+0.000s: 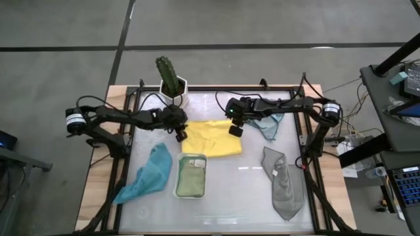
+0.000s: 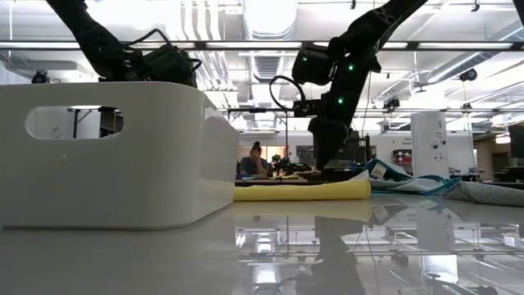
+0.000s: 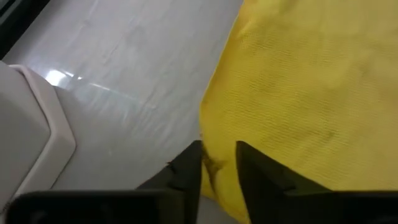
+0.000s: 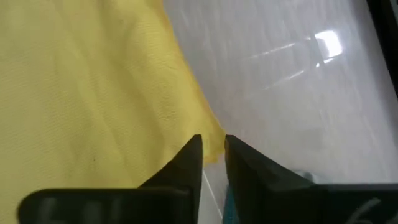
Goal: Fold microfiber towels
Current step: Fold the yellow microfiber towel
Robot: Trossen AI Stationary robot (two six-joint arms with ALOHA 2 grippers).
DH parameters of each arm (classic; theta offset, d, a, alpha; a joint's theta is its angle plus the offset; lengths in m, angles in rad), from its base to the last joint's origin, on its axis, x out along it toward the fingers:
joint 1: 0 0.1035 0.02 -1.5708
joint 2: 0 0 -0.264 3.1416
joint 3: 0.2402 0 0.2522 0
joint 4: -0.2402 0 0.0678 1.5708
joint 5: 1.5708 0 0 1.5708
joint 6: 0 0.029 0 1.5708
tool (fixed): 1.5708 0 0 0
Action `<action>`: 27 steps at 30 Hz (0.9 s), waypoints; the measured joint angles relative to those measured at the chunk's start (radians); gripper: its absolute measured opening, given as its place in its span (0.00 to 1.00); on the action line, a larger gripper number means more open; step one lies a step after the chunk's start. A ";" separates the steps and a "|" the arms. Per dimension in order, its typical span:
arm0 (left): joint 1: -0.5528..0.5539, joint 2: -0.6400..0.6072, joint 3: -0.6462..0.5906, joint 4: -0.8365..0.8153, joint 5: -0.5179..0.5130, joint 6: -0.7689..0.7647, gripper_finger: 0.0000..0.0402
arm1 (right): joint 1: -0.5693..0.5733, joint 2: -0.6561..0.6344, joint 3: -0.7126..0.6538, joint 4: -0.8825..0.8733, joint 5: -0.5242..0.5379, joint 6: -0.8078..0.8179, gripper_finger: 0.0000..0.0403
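The yellow towel (image 1: pixel 210 139) lies flat on the table's middle; in the low view its near side (image 2: pixel 299 191) shows as a thick, rounded fold. My left gripper (image 1: pixel 178 136) stands at its far left corner (image 3: pixel 214 163) and my right gripper (image 1: pixel 234 131) at its far right corner (image 4: pixel 211 146). Both point slantwise down, fingers slightly parted. A teal towel (image 1: pixel 149 174), a grey towel (image 1: pixel 283 183) and a light blue towel (image 1: pixel 268 124) lie crumpled on the table. A pale green towel (image 1: pixel 191 180) lies in the white tray (image 1: pixel 177 177). My left gripper has the yellow towel's left edge (image 3: pixel 217 168) in the gap between its parted fingers, coming from above and slanting down; whether the fingers touch it, I cannot tell. My right gripper's fingertips stand at the towel's corner (image 4: pixel 214 149), which lies on the table; touching or apart, I cannot tell.
A potted cactus (image 1: pixel 172 82) stands at the far edge, behind my left gripper. The white tray (image 2: pixel 106 156) fills the near left of the low view. A dark frame (image 1: pixel 131 131) runs along the table's sides. Bare table shows between the tray and the grey towel.
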 joint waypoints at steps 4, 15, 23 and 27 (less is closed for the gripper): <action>0.000 -0.018 0.005 -0.054 -0.001 0.020 0.34 | -0.011 -0.018 0.000 -0.024 0.001 -0.001 0.20; 0.000 -0.187 0.012 -0.170 -0.002 0.079 0.45 | 0.003 -0.122 -0.008 -0.057 -0.118 -0.018 0.18; -0.035 -0.286 -0.004 -0.168 0.006 0.069 0.45 | 0.017 -0.148 -0.072 -0.020 -0.301 0.160 0.20; -0.068 -0.286 -0.024 -0.166 0.010 0.069 0.45 | 0.037 -0.148 -0.119 -0.004 -0.360 0.165 0.27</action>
